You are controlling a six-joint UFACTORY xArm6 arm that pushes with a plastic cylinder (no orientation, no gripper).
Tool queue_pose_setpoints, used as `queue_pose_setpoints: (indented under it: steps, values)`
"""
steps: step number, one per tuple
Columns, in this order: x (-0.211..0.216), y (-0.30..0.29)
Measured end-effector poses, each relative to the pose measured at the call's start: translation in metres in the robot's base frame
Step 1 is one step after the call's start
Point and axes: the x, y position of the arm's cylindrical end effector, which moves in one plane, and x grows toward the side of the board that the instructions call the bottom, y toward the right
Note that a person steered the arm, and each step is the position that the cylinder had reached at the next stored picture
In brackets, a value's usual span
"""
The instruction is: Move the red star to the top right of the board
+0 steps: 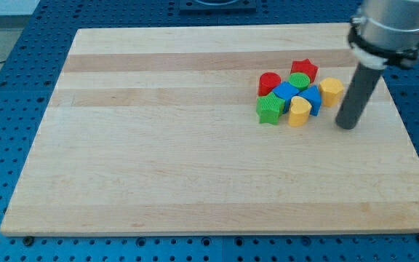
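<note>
The red star (305,69) lies at the top of a tight cluster of blocks in the board's upper right part. Touching it below is a green round block (300,81). My tip (347,125) rests on the board to the right of the cluster, just right of and below a yellow block (331,91). The tip is apart from the red star, below and to its right.
The cluster also holds a red round block (269,83), a blue block (287,92), another blue block (311,97), a green star (269,110) and a yellow block (300,111). The wooden board (158,160) lies on a blue perforated table (6,109).
</note>
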Motion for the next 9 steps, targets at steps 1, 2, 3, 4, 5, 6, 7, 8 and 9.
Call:
queue_pose_setpoints:
  steps: [1,2,3,4,5,6,7,8,9]
  values:
    - [-0.008,-0.022]
    - [-0.017,-0.055]
    - [-0.05,-0.09]
    - [-0.093,-0.126]
    - [-0.111,-0.115]
    - [-0.106,-0.101]
    - [-0.093,-0.09]
    - [-0.1,-0.052]
    - [-0.127,-0.032]
